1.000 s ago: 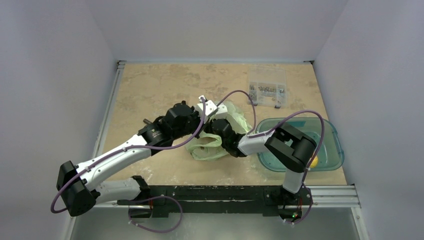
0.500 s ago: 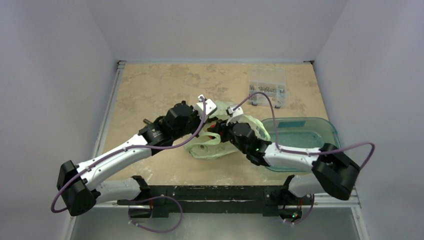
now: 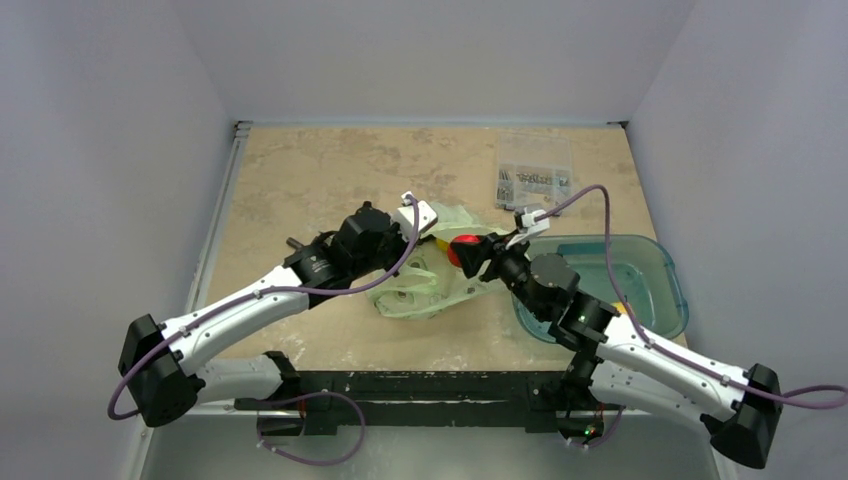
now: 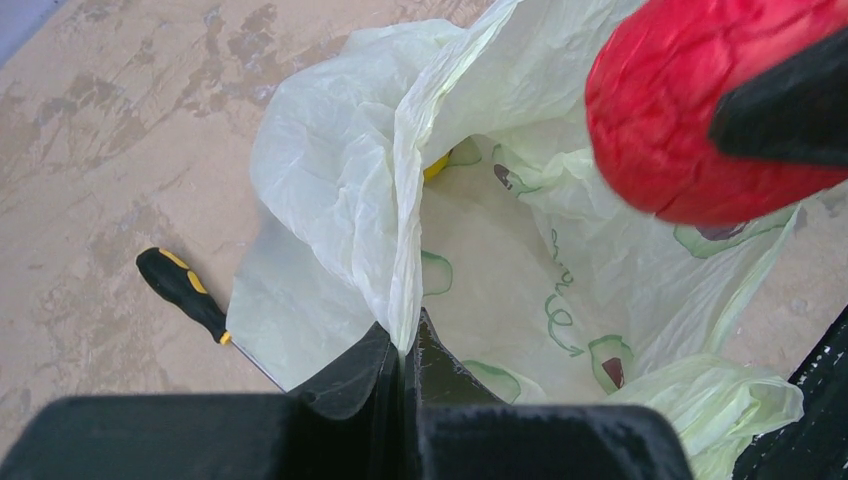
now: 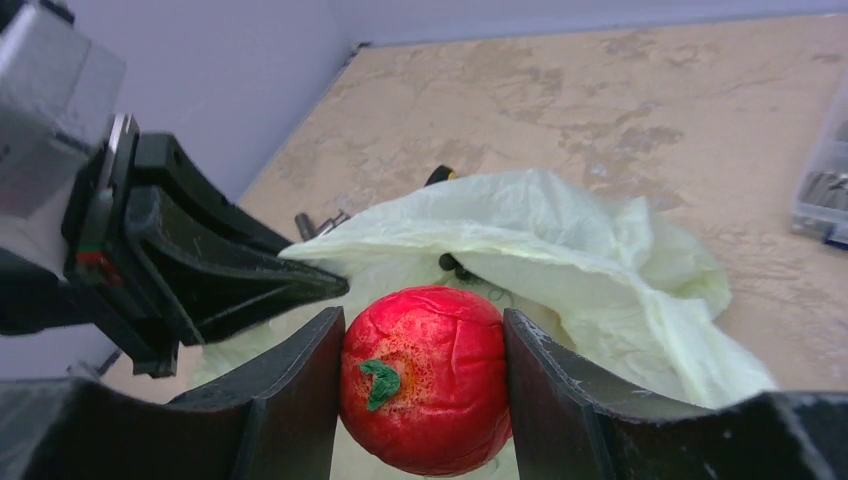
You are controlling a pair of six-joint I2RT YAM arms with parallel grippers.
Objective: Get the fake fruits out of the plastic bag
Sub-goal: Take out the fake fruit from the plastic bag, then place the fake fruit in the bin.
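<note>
Apple point(image 5: 425, 385) sits clamped in right tool point(image 5: 422, 340); left tool point(image 4: 402, 345) pinches bag point(image 4: 330, 200), print unreadable.

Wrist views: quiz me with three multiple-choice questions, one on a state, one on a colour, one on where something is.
1. The left hand is:
A. open wide, touching nothing
B. shut on the edge of the plastic bag
C. out of sight

2. The plastic bag is:
A. pale green
B. dark blue
C. orange

3. The red apple is:
A. lying at the bottom of the bag
B. between the fingers of the right hand
C. gripped by the left hand

Answers:
1 B: the left wrist view shows the bag's edge pinched between the closed fingers.
2 A: both wrist views show thin pale-green plastic.
3 B: the right wrist view shows a finger pressed on each side of the apple.
</note>
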